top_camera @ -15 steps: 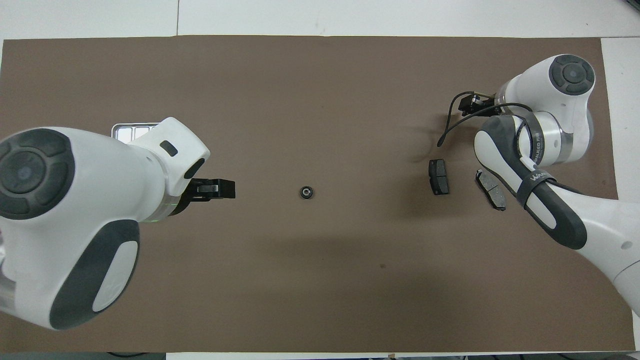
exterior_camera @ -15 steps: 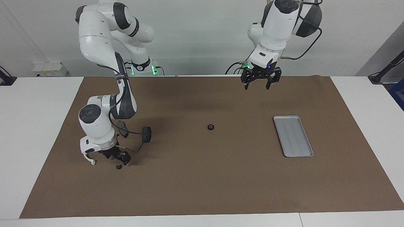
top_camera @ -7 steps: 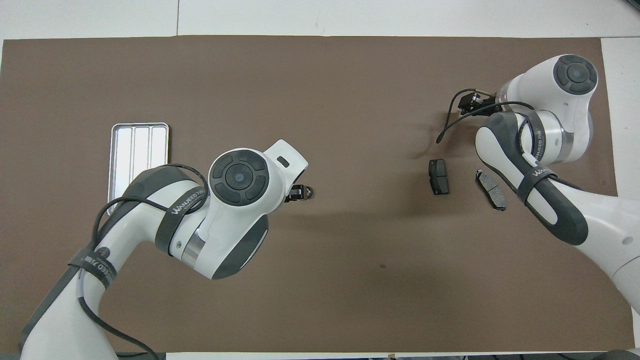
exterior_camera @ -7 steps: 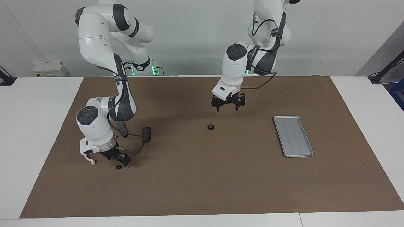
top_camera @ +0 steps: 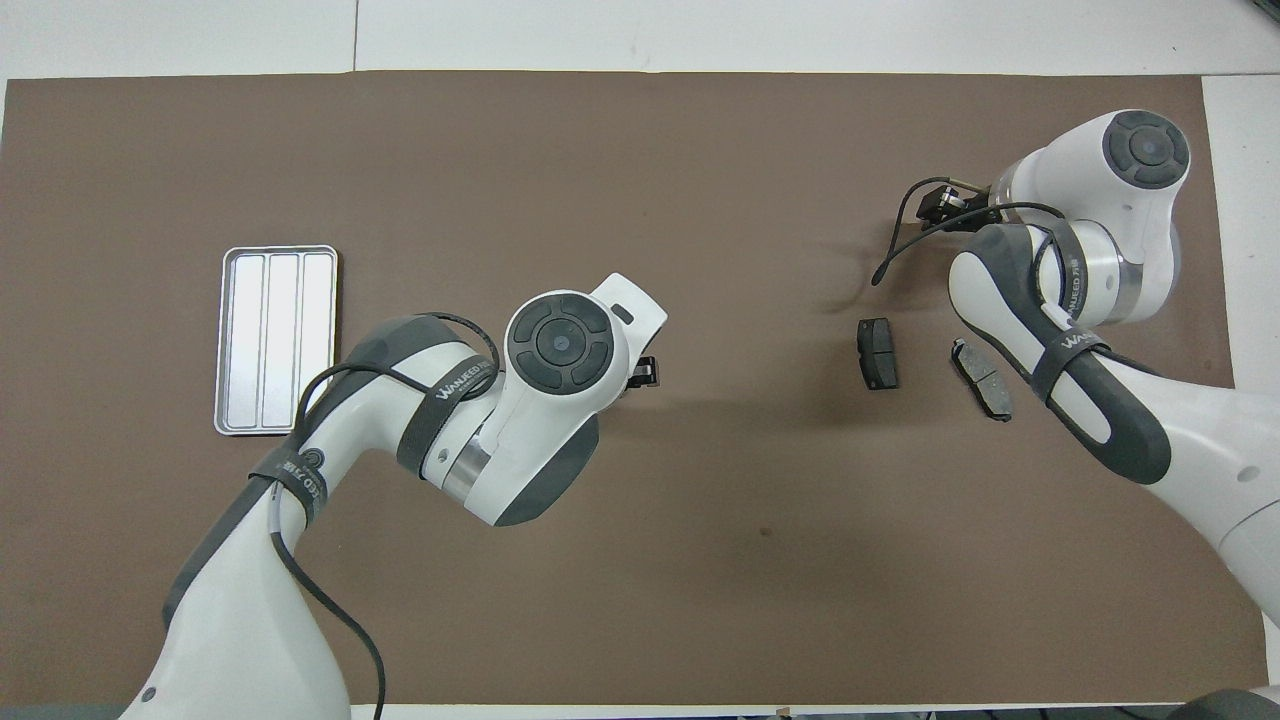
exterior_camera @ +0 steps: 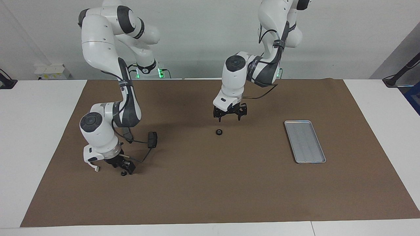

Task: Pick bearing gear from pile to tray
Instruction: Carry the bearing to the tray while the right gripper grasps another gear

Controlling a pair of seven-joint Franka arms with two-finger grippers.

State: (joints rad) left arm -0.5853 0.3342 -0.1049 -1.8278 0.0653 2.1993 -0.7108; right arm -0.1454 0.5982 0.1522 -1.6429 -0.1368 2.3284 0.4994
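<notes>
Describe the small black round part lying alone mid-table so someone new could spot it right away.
Start at the big brown mat and find the flat silver-grey metal tray toward the left arm's end. Midway along the mat, just below the left gripper in the facing view, lies a small black ring-shaped gear. It lies by itself, apart from the tray.

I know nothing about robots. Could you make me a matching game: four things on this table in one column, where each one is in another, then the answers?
1. left claw
2. right claw
3. tray
4. black round part

A. down low by another black round part
B. flat on the mat, toward the left arm's end
C. lying alone at mid-mat
D. in the air, open, over the round part

Pairs: 1-D, 2-A, 3-B, 4-C.
</notes>
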